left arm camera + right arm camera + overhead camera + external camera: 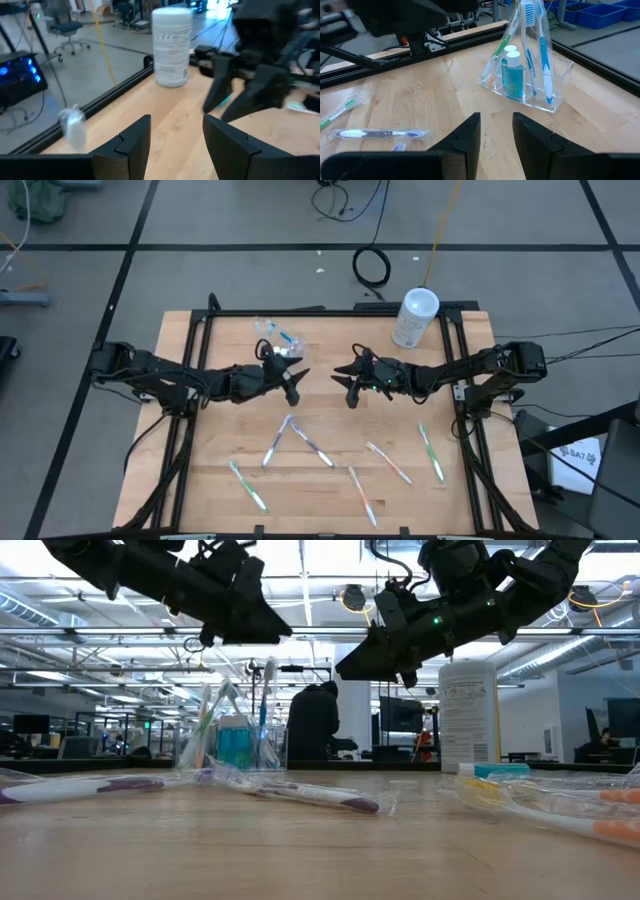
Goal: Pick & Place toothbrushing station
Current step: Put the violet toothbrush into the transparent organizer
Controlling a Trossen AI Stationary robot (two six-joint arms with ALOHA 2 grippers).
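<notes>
Wooden bench [200,480] is strewn with toothbrushes [300,438] along its near edge; light, slippery wrappers, best gripped mid-handle. Left hand [293,385] and right hand [348,385] are held released mid-bench, nothing grasped.

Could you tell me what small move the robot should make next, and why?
Probably lower the left gripper toward the purple toothbrush nearest it. Both grippers, left and right, hover open and empty above the table, while several wrapped toothbrushes lie loose, outside the clear holder.
</notes>
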